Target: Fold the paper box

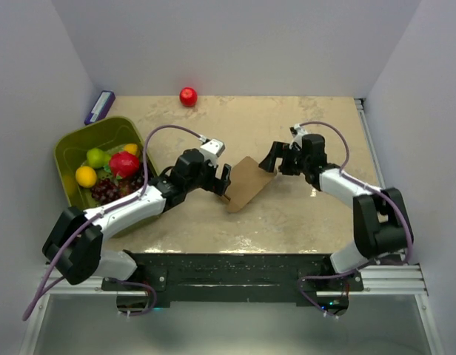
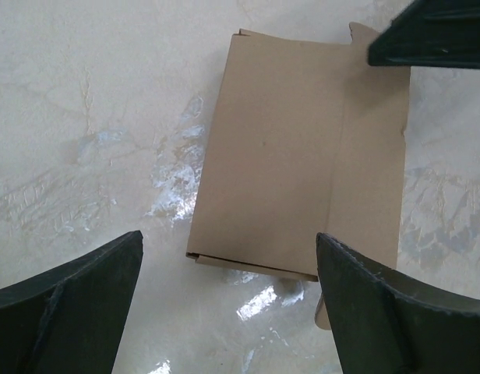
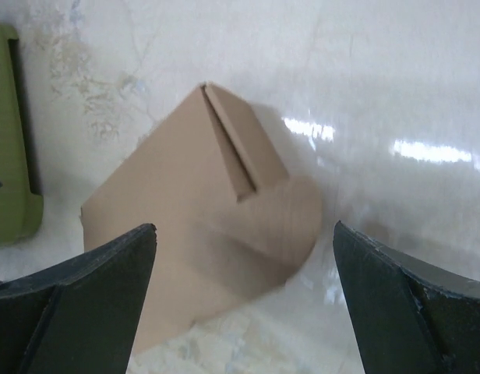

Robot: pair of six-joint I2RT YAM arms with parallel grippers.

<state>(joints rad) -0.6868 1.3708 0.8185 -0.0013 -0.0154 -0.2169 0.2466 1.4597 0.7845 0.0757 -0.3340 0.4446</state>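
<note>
The paper box point(image 1: 246, 183) is a flat, folded piece of plain brown cardboard lying on the marble tabletop between the two arms. My left gripper point(image 1: 225, 182) hangs open just left of it, and in the left wrist view the paper box point(image 2: 302, 148) lies ahead of the left gripper point(image 2: 228, 236), whose jaws are spread wide around its near edge. My right gripper point(image 1: 270, 161) is open at the sheet's far right corner. Seen from the right wrist, the paper box point(image 3: 193, 210) shows a raised folded flap, with the right gripper point(image 3: 245, 226) open above it and holding nothing.
An olive-green bin point(image 1: 74, 144) holding several fruits stands at the left, and its edge point(image 3: 10, 156) shows in the right wrist view. A red apple point(image 1: 188, 96) sits at the back centre. A purple-and-white object point(image 1: 100, 106) lies at the back left. White walls enclose the table.
</note>
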